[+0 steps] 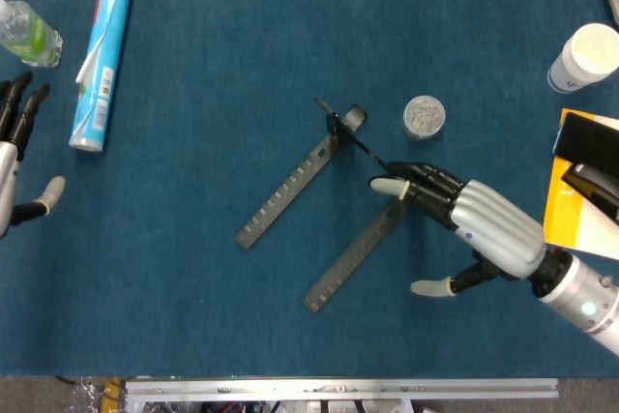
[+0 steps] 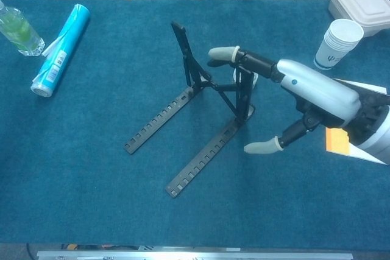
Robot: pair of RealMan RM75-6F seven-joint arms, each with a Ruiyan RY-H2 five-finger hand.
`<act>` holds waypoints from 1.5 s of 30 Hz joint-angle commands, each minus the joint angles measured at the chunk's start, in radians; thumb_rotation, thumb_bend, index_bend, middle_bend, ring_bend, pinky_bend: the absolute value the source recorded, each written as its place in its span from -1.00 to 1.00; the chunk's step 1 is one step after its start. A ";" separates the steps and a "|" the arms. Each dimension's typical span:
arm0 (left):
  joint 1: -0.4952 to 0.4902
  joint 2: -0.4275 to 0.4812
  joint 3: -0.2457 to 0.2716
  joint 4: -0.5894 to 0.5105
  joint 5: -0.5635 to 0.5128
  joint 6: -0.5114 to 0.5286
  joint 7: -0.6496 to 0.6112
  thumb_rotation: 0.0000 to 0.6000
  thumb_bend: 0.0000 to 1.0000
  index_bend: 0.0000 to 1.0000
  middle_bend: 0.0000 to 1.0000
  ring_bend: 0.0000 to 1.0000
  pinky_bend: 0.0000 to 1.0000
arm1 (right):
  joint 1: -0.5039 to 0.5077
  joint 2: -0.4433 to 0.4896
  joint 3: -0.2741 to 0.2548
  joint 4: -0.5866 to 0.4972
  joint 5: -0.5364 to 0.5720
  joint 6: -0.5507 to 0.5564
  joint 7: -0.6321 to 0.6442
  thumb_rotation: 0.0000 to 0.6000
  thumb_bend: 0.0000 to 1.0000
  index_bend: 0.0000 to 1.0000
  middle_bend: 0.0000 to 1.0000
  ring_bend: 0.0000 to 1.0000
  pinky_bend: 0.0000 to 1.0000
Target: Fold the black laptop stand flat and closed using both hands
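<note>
blue tube [image 1: 102,53] | green bottle [image 1: 27,33] | paper cup [image 1: 584,58] | round tin [image 1: 423,115]

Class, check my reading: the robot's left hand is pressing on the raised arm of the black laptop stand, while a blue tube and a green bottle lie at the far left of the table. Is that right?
Not quite: it is the right hand that presses on the raised arm of the black laptop stand, as the chest view shows. The left hand rests open at the table's left edge, touching nothing. The blue tube and green bottle do lie at the far left.
</note>
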 commanded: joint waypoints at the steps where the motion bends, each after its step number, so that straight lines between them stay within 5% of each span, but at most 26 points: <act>1: 0.000 -0.001 0.001 -0.001 0.001 0.000 0.000 1.00 -0.49 -0.97 -0.99 -1.00 -0.99 | 0.005 -0.009 -0.006 0.002 -0.005 -0.010 0.005 1.00 -0.88 -1.00 -0.76 -1.00 -0.79; 19: -0.008 0.010 0.005 0.009 0.009 -0.016 0.006 1.00 -0.49 -0.97 -0.99 -1.00 -0.99 | 0.001 -0.017 0.002 0.020 0.020 -0.009 -0.022 1.00 -0.88 -1.00 -0.76 -1.00 -0.79; 32: -0.117 0.033 0.008 0.010 0.085 -0.147 0.071 1.00 -0.49 -0.97 -1.00 -1.00 -0.99 | -0.019 0.029 0.059 0.030 0.008 0.024 -0.299 1.00 -0.88 -1.00 -0.76 -1.00 -0.79; 45: -0.210 0.002 -0.003 0.037 0.104 -0.242 0.098 1.00 -0.49 -0.97 -1.00 -1.00 -0.99 | -0.018 0.063 0.033 0.088 -0.006 -0.084 -0.554 1.00 -1.00 -1.00 -0.85 -1.00 -0.80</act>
